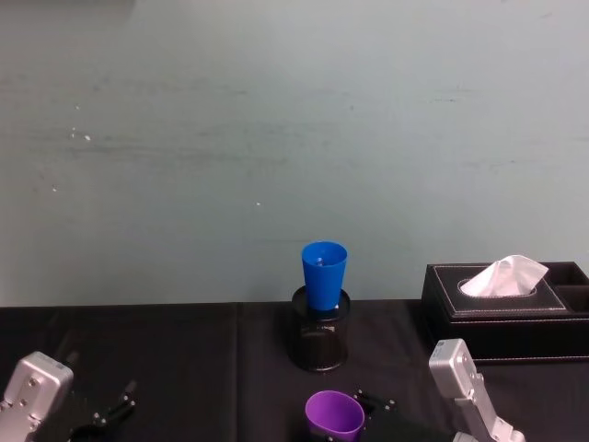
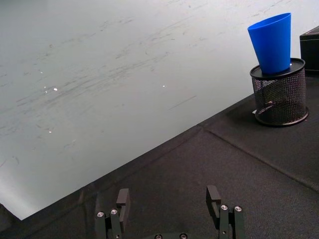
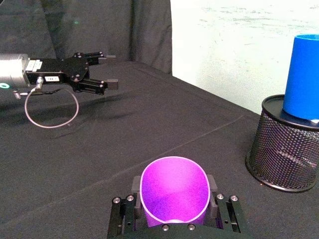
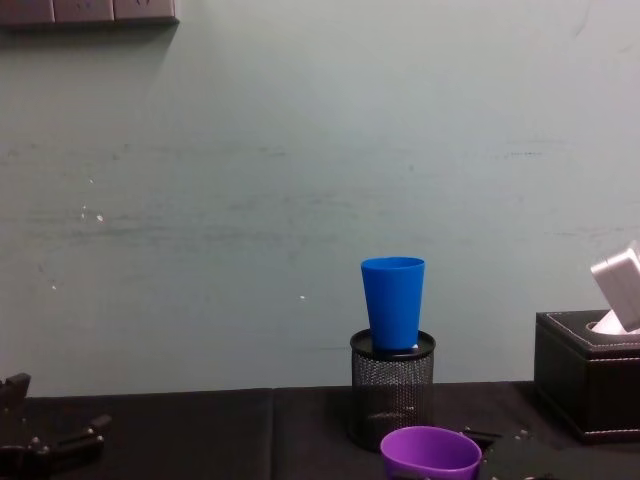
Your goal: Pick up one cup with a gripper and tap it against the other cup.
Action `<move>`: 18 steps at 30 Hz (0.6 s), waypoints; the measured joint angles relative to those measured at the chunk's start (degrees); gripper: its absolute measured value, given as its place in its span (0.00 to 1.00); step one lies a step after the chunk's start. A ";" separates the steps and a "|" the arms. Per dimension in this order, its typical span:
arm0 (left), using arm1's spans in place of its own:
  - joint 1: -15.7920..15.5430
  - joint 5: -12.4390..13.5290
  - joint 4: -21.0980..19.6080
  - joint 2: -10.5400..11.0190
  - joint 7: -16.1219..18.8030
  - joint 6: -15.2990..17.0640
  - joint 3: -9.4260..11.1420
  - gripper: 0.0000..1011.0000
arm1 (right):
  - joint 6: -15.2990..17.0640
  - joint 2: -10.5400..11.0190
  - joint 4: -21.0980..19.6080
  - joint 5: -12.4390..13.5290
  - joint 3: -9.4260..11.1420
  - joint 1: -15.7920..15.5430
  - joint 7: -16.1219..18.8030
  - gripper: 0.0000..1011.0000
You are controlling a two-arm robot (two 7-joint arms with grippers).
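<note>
the right gripper holds the purple cup between its fingers, mouth up at 6 o'clock of the blue cup, which stands raised on the upturned mesh holder, while the left gripper idles wide open low over the desk.

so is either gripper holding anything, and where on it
The right gripper holds the purple cup by its sides, fingers just below the rim. The left gripper is open, empty.

1. A pale green wall, scuffed and streaked, rises behind the table.
2. Black cloth covers the table to its back edge.
3. Pale fittings sit on the wall high at left.
</note>
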 joint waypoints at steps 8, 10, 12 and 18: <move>0.00 0.00 0.00 0.00 0.00 0.00 0.00 0.99 | 0.00 0.00 0.00 0.00 0.00 0.00 -0.01 0.74; 0.00 0.00 0.00 0.00 0.00 0.00 0.00 0.99 | 0.00 0.00 0.00 0.00 0.00 0.00 -0.01 0.76; 0.00 0.00 0.00 0.00 0.00 0.00 0.00 0.99 | 0.00 0.00 0.00 0.00 0.00 0.00 -0.01 0.80; 0.00 0.00 0.00 0.00 0.00 0.00 0.00 0.99 | 0.00 0.00 0.00 0.00 0.00 0.00 -0.01 0.95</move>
